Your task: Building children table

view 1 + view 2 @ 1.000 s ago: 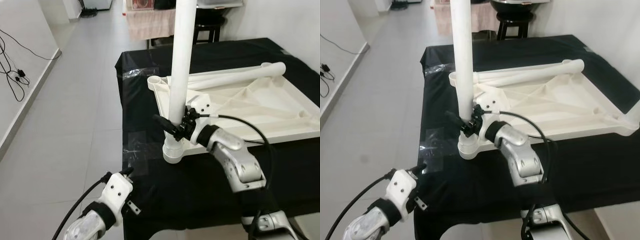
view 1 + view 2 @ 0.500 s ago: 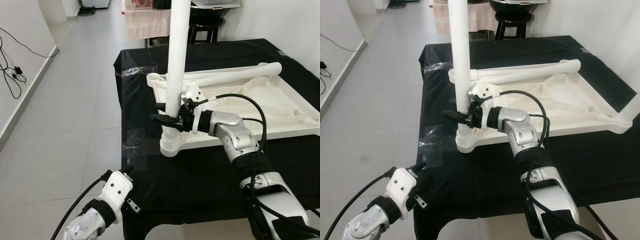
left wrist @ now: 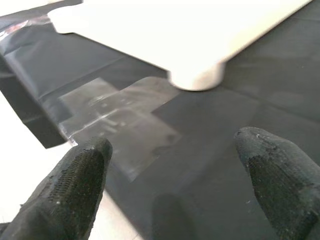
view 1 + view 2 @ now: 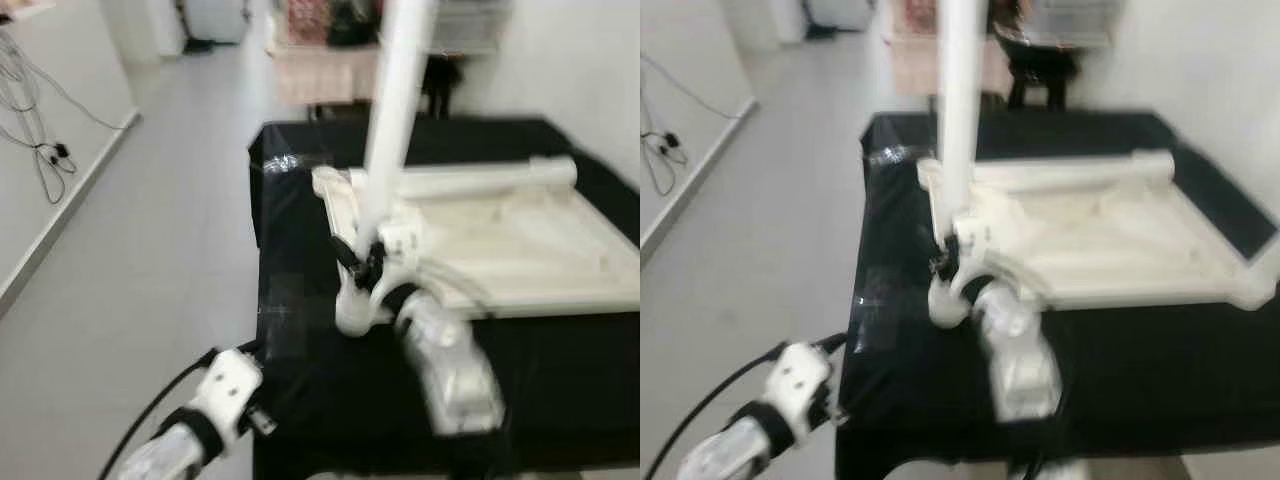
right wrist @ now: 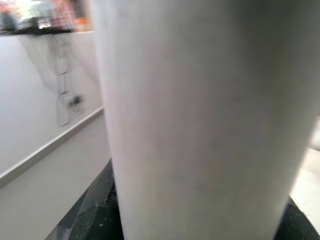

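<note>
since half a second ago, right gripper [image 4: 358, 262] stays clamped on upright table leg [image 4: 392, 120]; left wrist view shows left gripper [image 3: 177, 200] spread above taped black cloth [image 3: 240, 90].

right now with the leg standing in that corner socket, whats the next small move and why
Probably keep the right gripper clamped low on the upright white leg and twist or press it down into the corner socket of the upturned tabletop. The leg looks slightly tilted, and the left gripper is open, off the parts.
</note>
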Available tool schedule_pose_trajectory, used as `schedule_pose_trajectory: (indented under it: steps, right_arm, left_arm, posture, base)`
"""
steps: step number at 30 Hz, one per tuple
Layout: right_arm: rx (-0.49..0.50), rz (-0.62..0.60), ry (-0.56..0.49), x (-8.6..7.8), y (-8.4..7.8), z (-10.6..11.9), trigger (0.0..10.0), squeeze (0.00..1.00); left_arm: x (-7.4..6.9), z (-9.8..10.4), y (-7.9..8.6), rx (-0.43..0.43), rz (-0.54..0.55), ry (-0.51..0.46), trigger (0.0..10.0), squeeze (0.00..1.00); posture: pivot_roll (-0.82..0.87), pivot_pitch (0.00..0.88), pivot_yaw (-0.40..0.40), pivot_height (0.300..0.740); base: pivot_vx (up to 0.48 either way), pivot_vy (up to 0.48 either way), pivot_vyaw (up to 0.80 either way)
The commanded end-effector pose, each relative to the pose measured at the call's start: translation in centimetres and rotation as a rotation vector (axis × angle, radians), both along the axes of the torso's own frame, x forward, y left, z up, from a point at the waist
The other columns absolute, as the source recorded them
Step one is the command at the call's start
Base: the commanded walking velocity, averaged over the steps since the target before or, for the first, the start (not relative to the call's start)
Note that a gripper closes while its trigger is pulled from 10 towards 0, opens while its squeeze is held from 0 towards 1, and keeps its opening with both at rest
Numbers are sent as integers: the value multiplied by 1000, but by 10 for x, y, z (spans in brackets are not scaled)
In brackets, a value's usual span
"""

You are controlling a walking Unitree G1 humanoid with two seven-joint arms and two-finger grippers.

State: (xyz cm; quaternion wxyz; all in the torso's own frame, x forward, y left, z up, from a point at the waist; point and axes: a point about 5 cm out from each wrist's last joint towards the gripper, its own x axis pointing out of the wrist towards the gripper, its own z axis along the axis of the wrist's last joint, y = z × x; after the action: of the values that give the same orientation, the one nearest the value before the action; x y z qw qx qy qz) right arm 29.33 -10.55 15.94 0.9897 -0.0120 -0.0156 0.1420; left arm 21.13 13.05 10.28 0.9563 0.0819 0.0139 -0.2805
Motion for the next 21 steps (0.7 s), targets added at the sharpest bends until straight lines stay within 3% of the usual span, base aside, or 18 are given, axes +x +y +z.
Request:
schedule_pose_trajectory:
  steps: [1,4,5,6,7,9,10,14,17,18,20,21]
  right_arm:
    - [-19,-33,245,-7,-8,-45,0,0]
    - [-23,11,238,4,1,-44,0,0]
    - [-35,33,240,9,3,-44,10000,0]
    - [-35,33,240,9,3,-44,10000,0]
    - [-37,92,244,16,4,-43,10000,408]
    - [-31,126,245,18,4,-43,10000,408]
    - [-6,164,240,20,3,-39,10000,1000]
    - [63,291,162,27,0,-16,10000,1000]
    - [52,377,110,31,-3,-3,10000,1000]
    - [45,448,82,35,-6,4,10000,114]
    - [45,448,82,35,-6,4,10000,114]
    - [22,515,60,41,-9,9,10000,0]
  left_arm:
    - [4,-1,1,-23,-11,3,10000,0]
    - [6,-2,1,-34,-28,13,10000,0]
    - [7,-3,3,-44,-21,16,10000,0]
    - [7,-3,3,-44,-21,16,10000,0]
    - [7,-4,5,-53,-7,20,10000,0]
    - [7,-5,6,-55,-2,22,10000,0]
    - [6,-6,5,-53,-7,26,10000,0]
    - [2,-11,2,-59,-44,51,10000,0]
    - [2,-13,0,-71,-56,63,10000,0]
    - [2,-13,0,-75,-59,64,10000,0]
    - [2,-13,0,-75,-59,64,10000,0]
    - [4,-14,-1,-77,-60,63,10000,0]
  posture:
    - [-41,71,9,740]
    - [-38,56,5,740]
    - [-32,39,0,740]
    - [-32,39,0,740]
    - [-32,25,-1,740]
    - [-32,25,-1,740]
    - [-31,9,1,740]
    - [-30,0,7,740]
    - [-27,0,5,740]
    - [-25,0,5,740]
    - [-25,0,5,740]
    - [-20,0,-1,740]
  base:
    - [0,0,0]
    - [0,0,0]
    - [0,0,0]
    - [0,0,0]
    - [0,0,0]
    - [0,0,0]
    - [0,0,0]
    - [0,0,0]
    - [0,0,0]
    - [0,0,0]
    - [0,0,0]
    - [0,0,0]
